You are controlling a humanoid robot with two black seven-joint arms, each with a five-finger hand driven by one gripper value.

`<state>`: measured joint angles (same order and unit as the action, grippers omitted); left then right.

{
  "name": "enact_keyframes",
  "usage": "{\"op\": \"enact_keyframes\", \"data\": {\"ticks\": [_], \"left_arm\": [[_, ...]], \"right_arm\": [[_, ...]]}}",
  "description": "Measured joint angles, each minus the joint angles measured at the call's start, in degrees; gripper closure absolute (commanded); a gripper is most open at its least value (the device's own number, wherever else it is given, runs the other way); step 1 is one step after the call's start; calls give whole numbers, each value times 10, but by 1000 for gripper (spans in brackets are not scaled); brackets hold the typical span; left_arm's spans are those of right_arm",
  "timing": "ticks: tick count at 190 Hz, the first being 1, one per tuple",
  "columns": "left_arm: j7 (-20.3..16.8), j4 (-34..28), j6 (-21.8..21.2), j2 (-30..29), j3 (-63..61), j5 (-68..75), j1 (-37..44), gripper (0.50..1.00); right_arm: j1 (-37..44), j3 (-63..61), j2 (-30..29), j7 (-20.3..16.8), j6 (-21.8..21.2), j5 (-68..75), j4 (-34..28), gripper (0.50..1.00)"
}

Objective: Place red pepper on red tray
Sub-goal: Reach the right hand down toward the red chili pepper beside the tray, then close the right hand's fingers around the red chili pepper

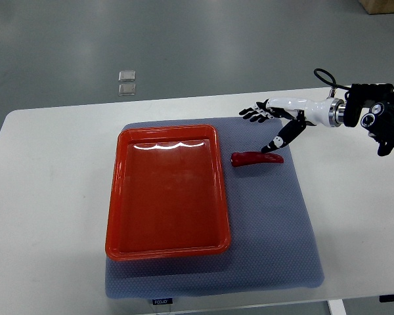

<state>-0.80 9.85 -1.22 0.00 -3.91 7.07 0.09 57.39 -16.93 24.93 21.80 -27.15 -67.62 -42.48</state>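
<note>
A long red pepper (256,158) lies on the grey mat (269,223), just right of the red tray (115,197). The tray holds nothing. My right hand (268,125) comes in from the right edge and hovers over the pepper's right end. Its fingers (253,114) are spread out toward the left, and the thumb (276,142) points down, nearly touching the pepper. The hand holds nothing. The left arm does not show.
The mat covers the middle of a white table (46,197). Two small clear squares (127,82) lie on the floor beyond the table's far edge. The table's front edge runs along the bottom of the picture.
</note>
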Motion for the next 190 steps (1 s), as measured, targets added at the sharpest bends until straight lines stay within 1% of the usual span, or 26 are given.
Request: {"op": "enact_keyframes", "data": {"ticks": [24,57,69,79,82,87,90,97,106,107,112,113,122,125,130,135,139,145,146,151,154,159,160,190], "left_arm": [[0,0,0,0,0,0,0,500],[0,0,0,0,0,0,0,500],[0,0,0,0,0,0,0,500],[0,0,0,0,0,0,0,500],[0,0,0,0,0,0,0,500],[0,0,0,0,0,0,0,500],[0,0,0,0,0,0,0,500],[0,0,0,0,0,0,0,500],[0,0,0,0,0,0,0,500],[0,0,0,0,0,0,0,500],[0,0,0,0,0,0,0,500],[0,0,0,0,0,0,0,500],[0,0,0,0,0,0,0,500],[0,0,0,0,0,0,0,500],[0,0,0,0,0,0,0,500],[0,0,0,0,0,0,0,500],[0,0,0,0,0,0,0,500],[0,0,0,0,0,0,0,500],[0,0,0,0,0,0,0,500],[0,0,0,0,0,0,0,500],[0,0,0,0,0,0,0,500],[0,0,0,0,0,0,0,500],[0,0,0,0,0,0,0,500],[0,0,0,0,0,0,0,500]], "right_arm": [[7,55,-8,3,41,-21,-2,587],[-4,93,-34,-1,127,-24,8,595],[-10,106,-43,-2,155,-24,15,607],[-14,117,-51,-2,173,-24,20,648],[-15,119,-52,-2,177,-24,21,670],[-16,123,-55,-2,181,-24,22,689],[-16,125,-56,-2,183,-24,23,709],[-16,131,-58,-2,188,-24,24,730],[-16,134,-60,-2,190,-24,25,756],[-16,135,-60,-2,190,-24,25,769],[-16,136,-60,-2,191,-24,25,789],[-16,136,-60,-2,191,-24,25,801],[-14,137,-60,-2,191,-24,26,834],[-14,137,-60,-2,191,-24,26,852],[-13,137,-60,-2,191,-24,26,863],[-11,137,-60,-2,191,-24,26,887],[-11,137,-60,-2,191,-24,26,889],[-10,137,-60,-2,190,-24,25,910],[-10,137,-60,-2,190,-24,25,920],[-9,138,-60,-1,189,-24,25,936],[-8,138,-60,-1,188,-24,25,961],[-7,138,-60,-1,187,-25,25,983],[-7,138,-60,-1,187,-25,25,995],[-5,143,-60,3,184,-26,24,1000]]}}
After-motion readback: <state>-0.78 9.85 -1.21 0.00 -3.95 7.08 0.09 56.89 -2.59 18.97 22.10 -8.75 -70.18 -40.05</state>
